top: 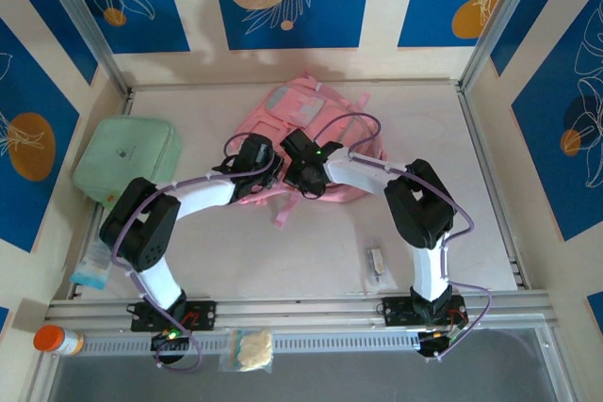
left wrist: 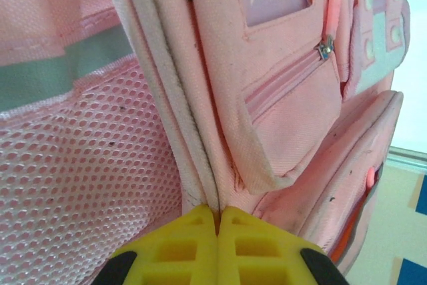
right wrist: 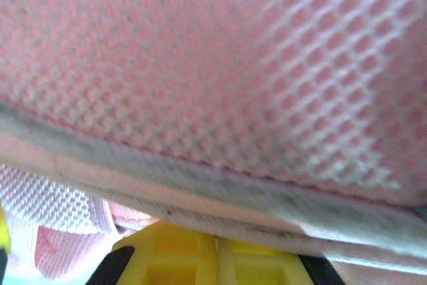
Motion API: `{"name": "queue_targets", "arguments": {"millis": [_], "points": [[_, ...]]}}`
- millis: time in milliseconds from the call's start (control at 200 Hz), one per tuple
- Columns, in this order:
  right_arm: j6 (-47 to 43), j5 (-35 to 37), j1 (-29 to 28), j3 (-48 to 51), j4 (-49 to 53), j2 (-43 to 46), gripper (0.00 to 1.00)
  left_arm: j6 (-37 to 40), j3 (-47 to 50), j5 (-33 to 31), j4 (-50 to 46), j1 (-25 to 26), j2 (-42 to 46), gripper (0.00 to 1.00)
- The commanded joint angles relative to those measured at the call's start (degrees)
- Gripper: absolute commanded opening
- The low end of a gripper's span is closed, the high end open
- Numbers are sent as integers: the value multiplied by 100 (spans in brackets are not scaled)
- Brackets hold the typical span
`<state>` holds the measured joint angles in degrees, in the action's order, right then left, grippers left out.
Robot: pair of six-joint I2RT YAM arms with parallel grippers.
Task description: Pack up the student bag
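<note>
The student bag (top: 306, 110), a pink backpack with grey-silver trim, lies at the middle back of the table. Both grippers meet at its near edge. My left gripper (top: 252, 159) is shut, its yellow fingers (left wrist: 193, 238) pinching the bag's pale edge seam (left wrist: 200, 165) between the mesh side pocket and the front pockets. Just to its right, my right gripper (top: 303, 165) is shut as well. Its yellow fingers (right wrist: 180, 251) are pressed together under the bag's grey trim (right wrist: 220, 185), which covers their tips, with pink mesh (right wrist: 220, 65) above.
A mint-green square soft case (top: 127, 159) lies at the left. A blue-and-white packet (top: 94, 265) sits by the left arm's elbow. A small white item (top: 375, 261) lies near the right arm. An orange-capped bottle (top: 57, 339) and a bagged snack (top: 247, 350) rest on the front rail.
</note>
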<state>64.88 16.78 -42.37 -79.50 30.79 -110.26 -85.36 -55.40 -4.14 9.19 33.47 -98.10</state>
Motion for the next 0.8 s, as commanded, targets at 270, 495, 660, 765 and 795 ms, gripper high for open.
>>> {"name": "queue_targets", "arguments": {"millis": [270,495,660,765,795], "points": [[-1785,308,165,846,740,1352,0,1070,-341,579,-372,-881,65,0],[-2303,-370,233,740,552,1128,0,1205,-617,1249,-183,-966,-229,0],[-2318,-398,308,608,448,938,0,820,-165,1125,3,-625,193,9],[-2357,-463,377,720,391,957,0,323,285,965,390,-265,396,21],[-2353,-473,395,747,401,955,0,120,426,944,607,-177,406,22]]}}
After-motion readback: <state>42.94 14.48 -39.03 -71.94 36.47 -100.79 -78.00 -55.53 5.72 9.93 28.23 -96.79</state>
